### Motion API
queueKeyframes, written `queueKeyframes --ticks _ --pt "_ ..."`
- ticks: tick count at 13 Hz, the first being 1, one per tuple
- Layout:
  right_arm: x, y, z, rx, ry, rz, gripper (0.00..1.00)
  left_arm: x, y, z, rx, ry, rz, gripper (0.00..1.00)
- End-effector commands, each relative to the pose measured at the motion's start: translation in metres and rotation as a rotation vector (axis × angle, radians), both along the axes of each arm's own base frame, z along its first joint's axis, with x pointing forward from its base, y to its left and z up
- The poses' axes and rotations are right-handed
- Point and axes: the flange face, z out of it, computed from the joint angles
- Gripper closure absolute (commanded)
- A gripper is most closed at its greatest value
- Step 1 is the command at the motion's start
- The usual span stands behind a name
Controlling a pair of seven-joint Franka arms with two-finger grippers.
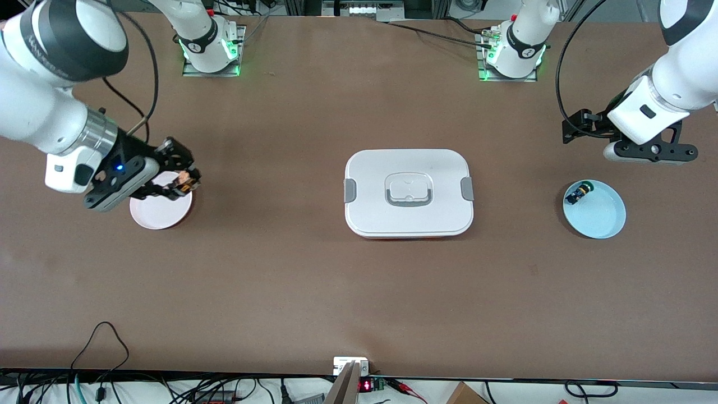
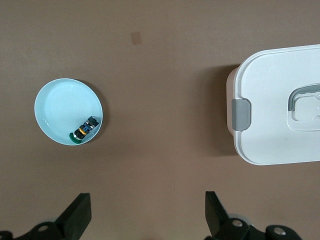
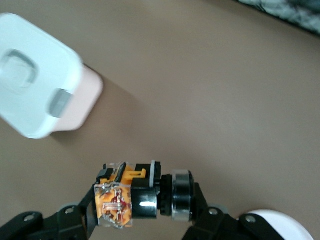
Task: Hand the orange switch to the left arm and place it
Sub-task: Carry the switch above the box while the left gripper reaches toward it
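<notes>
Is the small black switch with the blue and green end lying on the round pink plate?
No, the small black switch with blue and green end lies in the round light-blue plate near the left arm's end.

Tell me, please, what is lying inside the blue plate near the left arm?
The blue plate holds one small black switch with a blue and green end, resting against its rim. The plate surface under the switch is covered; nothing else shows inside.

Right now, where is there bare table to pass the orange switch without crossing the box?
Bare table runs between the box and the front camera's edge, and between box and arm bases. Crowded spots: pink plate under the right gripper, which holds the orange switch, and blue plate.
</notes>
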Motion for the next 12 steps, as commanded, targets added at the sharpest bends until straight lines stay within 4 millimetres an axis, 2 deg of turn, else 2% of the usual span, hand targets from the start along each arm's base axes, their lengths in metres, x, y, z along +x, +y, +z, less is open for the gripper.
queueKeyframes --ticks 1,3,6,7,9,11,12 --pt "-0.010 0.036 0.026 0.100 -0.069 0.175 0.87 0.001 -0.001 0.007 0.034 -0.001 0.002 0.00" --pt "-0.016 0.057 0.028 0.147 -0.130 0.327 0.90 0.001 -0.001 0.007 0.033 0.001 0.005 0.00" --pt "-0.022 0.075 0.025 0.260 -0.164 0.450 0.90 0.002 0.001 0.004 0.019 0.007 0.020 0.00" --pt "-0.028 0.092 0.025 0.289 -0.172 0.498 0.90 0.003 0.002 0.003 0.008 0.010 0.033 0.00" --pt "-0.037 0.119 0.027 0.356 -0.172 0.522 0.90 0.004 -0.003 0.009 -0.049 0.024 0.052 0.00" --pt "-0.044 0.145 0.024 0.452 -0.161 0.536 0.89 0.013 -0.016 0.011 -0.139 0.119 0.047 0.00" --pt "-0.044 0.150 0.022 0.484 -0.169 0.546 0.89 0.019 -0.021 0.007 -0.204 0.158 0.048 0.00"
